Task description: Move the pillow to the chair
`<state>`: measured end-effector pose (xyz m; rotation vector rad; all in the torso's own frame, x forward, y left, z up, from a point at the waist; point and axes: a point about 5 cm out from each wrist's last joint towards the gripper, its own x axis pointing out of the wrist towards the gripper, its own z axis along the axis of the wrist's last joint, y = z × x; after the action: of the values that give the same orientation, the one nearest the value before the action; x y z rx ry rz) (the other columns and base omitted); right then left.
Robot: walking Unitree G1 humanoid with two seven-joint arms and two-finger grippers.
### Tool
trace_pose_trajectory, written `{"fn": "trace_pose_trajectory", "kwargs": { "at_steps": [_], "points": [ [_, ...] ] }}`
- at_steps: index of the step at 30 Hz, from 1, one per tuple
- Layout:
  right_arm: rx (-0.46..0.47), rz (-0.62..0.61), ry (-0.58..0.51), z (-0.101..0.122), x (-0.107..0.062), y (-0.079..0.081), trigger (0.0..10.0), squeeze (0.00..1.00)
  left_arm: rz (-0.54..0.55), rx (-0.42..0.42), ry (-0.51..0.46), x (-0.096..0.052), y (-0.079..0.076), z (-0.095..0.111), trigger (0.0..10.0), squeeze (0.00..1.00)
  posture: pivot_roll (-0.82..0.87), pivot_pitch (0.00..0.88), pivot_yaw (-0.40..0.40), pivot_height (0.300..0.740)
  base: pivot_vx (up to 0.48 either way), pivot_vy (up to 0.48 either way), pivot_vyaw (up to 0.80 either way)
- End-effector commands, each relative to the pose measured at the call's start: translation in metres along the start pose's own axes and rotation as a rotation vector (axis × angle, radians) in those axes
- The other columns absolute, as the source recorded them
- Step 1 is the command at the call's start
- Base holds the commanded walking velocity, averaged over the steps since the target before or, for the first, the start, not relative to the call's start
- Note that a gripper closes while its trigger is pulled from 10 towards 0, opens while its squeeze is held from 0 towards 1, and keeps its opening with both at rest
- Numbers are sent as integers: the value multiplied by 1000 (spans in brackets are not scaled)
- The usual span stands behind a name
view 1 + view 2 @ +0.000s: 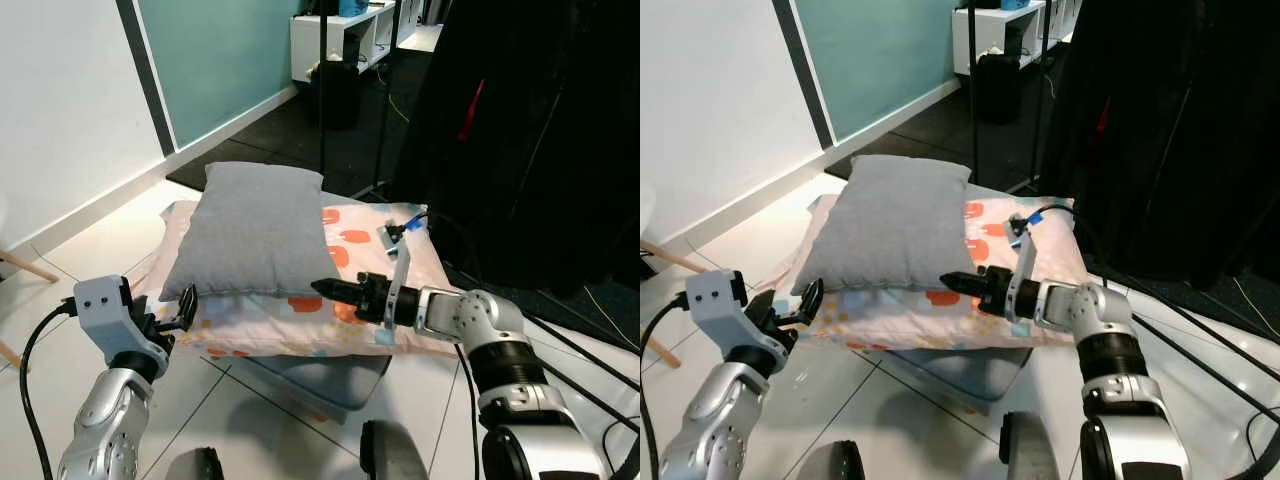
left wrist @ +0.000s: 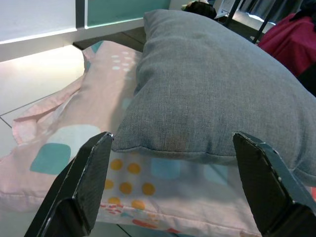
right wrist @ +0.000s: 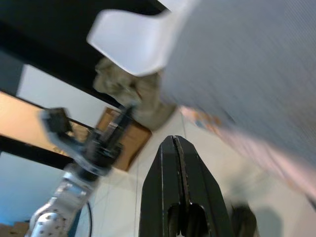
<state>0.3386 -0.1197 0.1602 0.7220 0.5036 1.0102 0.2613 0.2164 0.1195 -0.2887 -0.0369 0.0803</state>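
Both grippers flank the grey pillow.
Left gripper jaws spread, pillow edge between them; right gripper clenched empty, tips at the opposite corner.

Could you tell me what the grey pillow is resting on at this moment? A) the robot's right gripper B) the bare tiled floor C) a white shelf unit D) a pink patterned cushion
D: the grey pillow lies on top of the pink patterned cushion, with the open left gripper at its near corner and the shut right gripper at its near edge.
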Motion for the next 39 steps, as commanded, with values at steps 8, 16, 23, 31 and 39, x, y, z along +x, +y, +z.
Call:
{"fn": "trace_pose_trajectory", "kwargs": {
  "at_steps": [8,16,23,31,39],
  "points": [
    [-117,71,-172,19,-4,12,0,0,5,-20,15,-1,0,-5,10000,0,-101,54,-48,545,0,0,0],
    [-224,-223,-315,36,-6,-12,10000,1000,9,-11,12,-1,0,-4,10000,0,-96,53,-49,545,0,0,0],
    [-266,-231,-353,42,-12,-11,10000,1000,20,-4,-5,0,3,2,10000,0,-96,55,-49,545,0,0,0],
    [-297,-314,-340,31,-25,-28,10000,1000,224,56,-144,-2,33,33,10000,0,-91,58,-33,545,0,0,0],
    [-291,-391,-295,17,-29,-41,10000,1000,239,60,-137,-4,38,33,10000,749,-70,56,-39,545,0,0,0]
  ]
}}
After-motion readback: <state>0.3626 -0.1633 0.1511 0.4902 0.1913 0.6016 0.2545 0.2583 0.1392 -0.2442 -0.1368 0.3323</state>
